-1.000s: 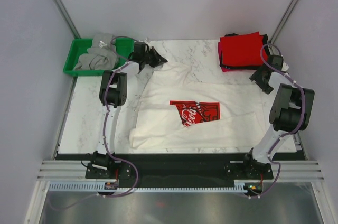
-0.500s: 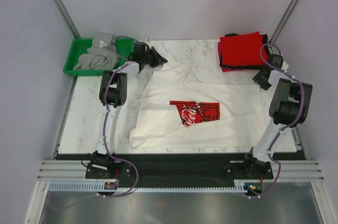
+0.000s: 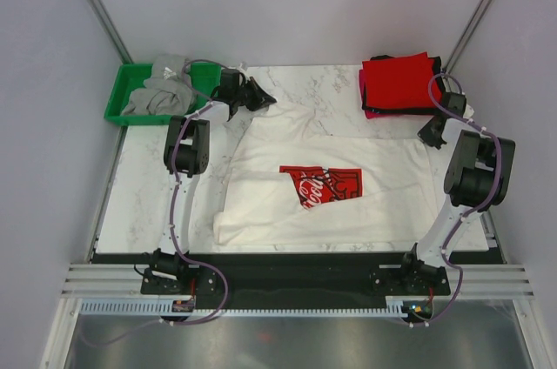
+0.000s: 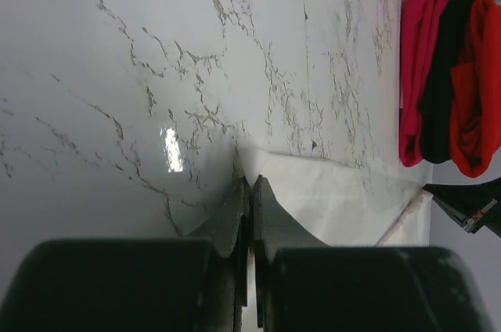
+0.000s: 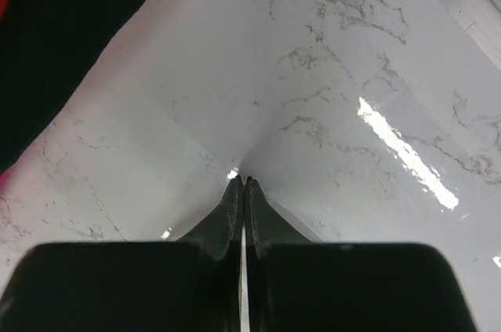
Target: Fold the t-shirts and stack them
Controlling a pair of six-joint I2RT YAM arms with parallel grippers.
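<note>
A white t-shirt [image 3: 287, 212] with a red Coca-Cola print [image 3: 324, 184] lies spread across the middle of the table. My left gripper [image 3: 264, 97] is at its far left corner, shut on the white cloth [image 4: 337, 199], which is pinched at the tips [image 4: 250, 181]. My right gripper [image 3: 426, 136] is at the shirt's far right edge. Its jaws [image 5: 244, 182] are shut, and the white cloth [image 5: 196, 97] puckers at them. A stack of folded t-shirts [image 3: 399, 82], red on top, sits at the back right. More of the stack, pink, black and red [image 4: 438, 73], shows in the left wrist view.
A green tray [image 3: 117, 99] at the back left holds crumpled grey shirts [image 3: 161, 90]. The black layer of the stack [image 5: 70, 34] lies close to the right gripper's left. Grey walls enclose the marble table [image 3: 148, 195] on both sides.
The right gripper has closed from open onto the white shirt's right edge and moved down slightly. The left gripper has held still on its corner.
</note>
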